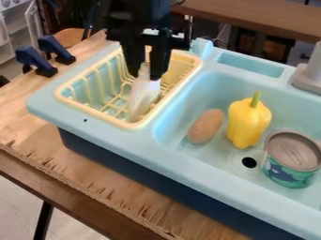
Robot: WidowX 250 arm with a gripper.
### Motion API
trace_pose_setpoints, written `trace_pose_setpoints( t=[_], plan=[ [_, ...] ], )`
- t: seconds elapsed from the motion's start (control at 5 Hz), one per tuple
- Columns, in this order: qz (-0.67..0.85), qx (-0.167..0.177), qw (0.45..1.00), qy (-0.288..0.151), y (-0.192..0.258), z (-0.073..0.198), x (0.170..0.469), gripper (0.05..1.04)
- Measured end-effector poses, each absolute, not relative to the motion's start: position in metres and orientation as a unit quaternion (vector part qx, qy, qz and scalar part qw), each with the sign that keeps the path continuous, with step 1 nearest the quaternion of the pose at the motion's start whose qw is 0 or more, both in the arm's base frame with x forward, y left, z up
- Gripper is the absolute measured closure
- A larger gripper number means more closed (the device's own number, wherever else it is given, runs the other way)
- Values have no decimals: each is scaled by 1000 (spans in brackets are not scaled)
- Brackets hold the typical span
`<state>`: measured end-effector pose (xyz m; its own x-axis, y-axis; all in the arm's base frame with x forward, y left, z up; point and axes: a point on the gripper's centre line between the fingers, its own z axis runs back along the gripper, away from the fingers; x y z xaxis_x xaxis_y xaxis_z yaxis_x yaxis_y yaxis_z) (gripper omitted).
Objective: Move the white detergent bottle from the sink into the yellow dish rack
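raw plywood worktop with a splintery front edge, pale blue plastic toy sink on it. black two-finger gripper hangs over the left compartment, right at the upper end of a whitish, see-through, elongated object. can't tell if the gripper is clamped on it or just around it. object is slanted inside the cream-yellow plastic wire-style dish rack; can't tell if its lower end bears on the slats.

next out, in the basin: brown, rough-looking egg-shaped object, then a yellow plastic bell pepper with green stem, upright beside it, then a squat metal-topped can near the round dark drain hole. grey faucet past the basin. two dark blue clamps behind the rack.

risks, my guess: object looks smooth and is see-through, so a weak or off-centre grip could let it slip or roll over in the rack. its slanted lower end could snag on slats or rim if pulled sideways, and drag the rack along. gripper is close to the rack's inner side, so a small sideways error could bump it. a drop past the divider could hit the egg-shaped object.

print: can has a teal wrap with a dark blue sea-animal-like picture; no brand or wording i can read.
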<state>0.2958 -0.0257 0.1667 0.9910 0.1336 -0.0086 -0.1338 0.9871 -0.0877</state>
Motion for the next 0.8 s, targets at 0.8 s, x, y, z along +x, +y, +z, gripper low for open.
trace_pose_setpoints(
  t=[0.8],
  plan=[
    [-14, -20, 997, -72, -57, 218, 298, 74]
  ],
)
